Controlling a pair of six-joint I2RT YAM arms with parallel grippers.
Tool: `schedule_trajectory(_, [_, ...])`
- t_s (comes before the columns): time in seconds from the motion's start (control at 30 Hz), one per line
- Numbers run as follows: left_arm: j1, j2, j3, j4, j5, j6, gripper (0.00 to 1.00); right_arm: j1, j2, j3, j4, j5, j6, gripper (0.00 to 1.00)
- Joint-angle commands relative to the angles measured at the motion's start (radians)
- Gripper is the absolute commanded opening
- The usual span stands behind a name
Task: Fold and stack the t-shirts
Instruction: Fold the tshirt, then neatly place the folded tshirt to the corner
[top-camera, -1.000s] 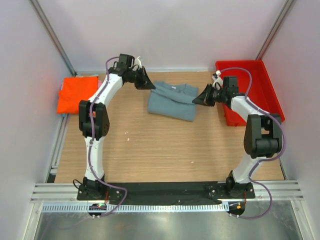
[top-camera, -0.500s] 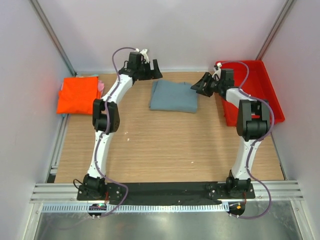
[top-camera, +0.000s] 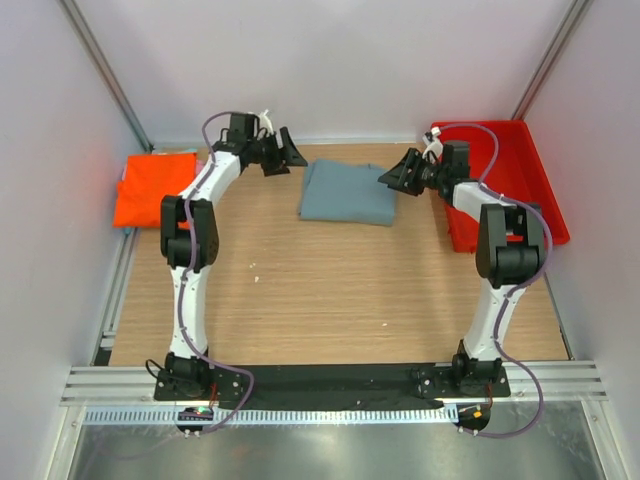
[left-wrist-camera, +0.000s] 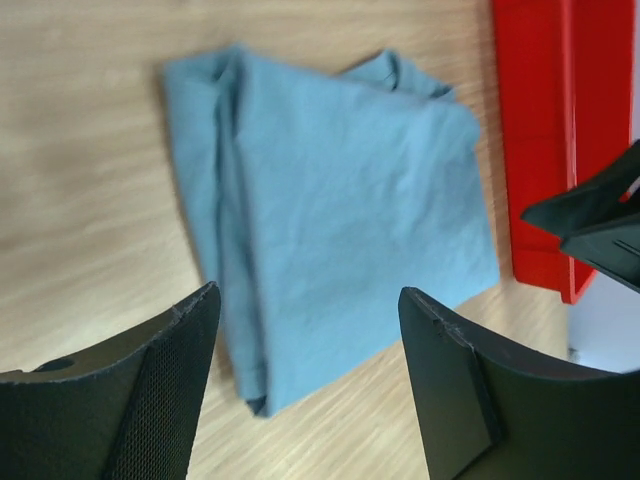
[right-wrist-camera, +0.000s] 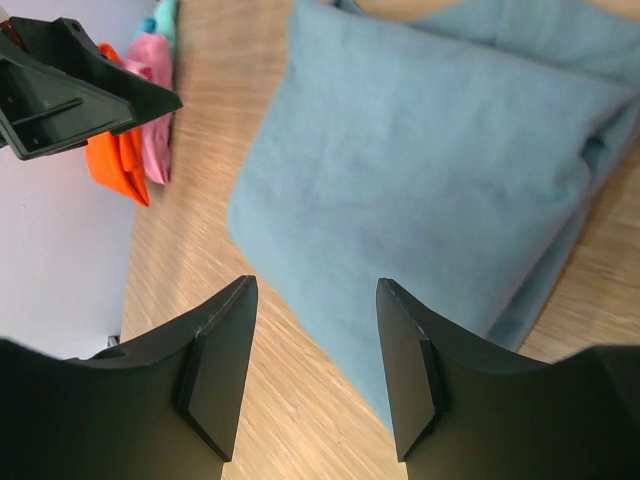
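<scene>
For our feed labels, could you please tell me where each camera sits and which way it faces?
Top external: above and behind the arms, looking down on the table; both arms show, left gripper and right gripper flanking the grey-blue t-shirt.
Left wrist: on the left arm, facing across that shirt to the red bin; own open fingers show.
Right wrist: on the right arm, facing across it to the orange t-shirt and pink t-shirt; own open fingers show.
Shared: all three see the grey-blue t-shirt.
</scene>
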Motion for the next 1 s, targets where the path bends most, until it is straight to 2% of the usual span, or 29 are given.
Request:
schedule_trajectory(0.0, [0.027, 0.043, -0.065, -0.032, 0.128, -0.064, 0.73, -0.002, 0.075, 0.018, 0.048, -0.039, 0.012, 0.57])
schedule_trajectory(0.33, [0.038, 0.2, -0.011, -0.044, 0.219, -0.114, 0.73, 0.003, 0.178, 0.088, -0.01, -0.025, -0.007, 0.57])
schedule_trajectory(0.5, [0.035, 0.264, 0.01, 0.057, 0.253, -0.214, 0.71, 0.015, 0.211, 0.116, -0.037, -0.013, -0.012, 0.57])
schedule_trajectory(0.73, [-0.008, 0.337, 0.06, 0.105, 0.267, -0.257, 0.7, 0.04, 0.251, 0.128, -0.051, -0.003, -0.029, 0.57])
schedule_trajectory(0.87, [-0.028, 0.363, 0.087, 0.132, 0.271, -0.274, 0.68, 0.05, 0.259, 0.13, -0.054, -0.002, -0.037, 0.57])
schedule_trajectory(0.97, [-0.031, 0.37, 0.093, 0.151, 0.273, -0.286, 0.62, 0.055, 0.264, 0.13, -0.059, 0.003, -0.041, 0.57])
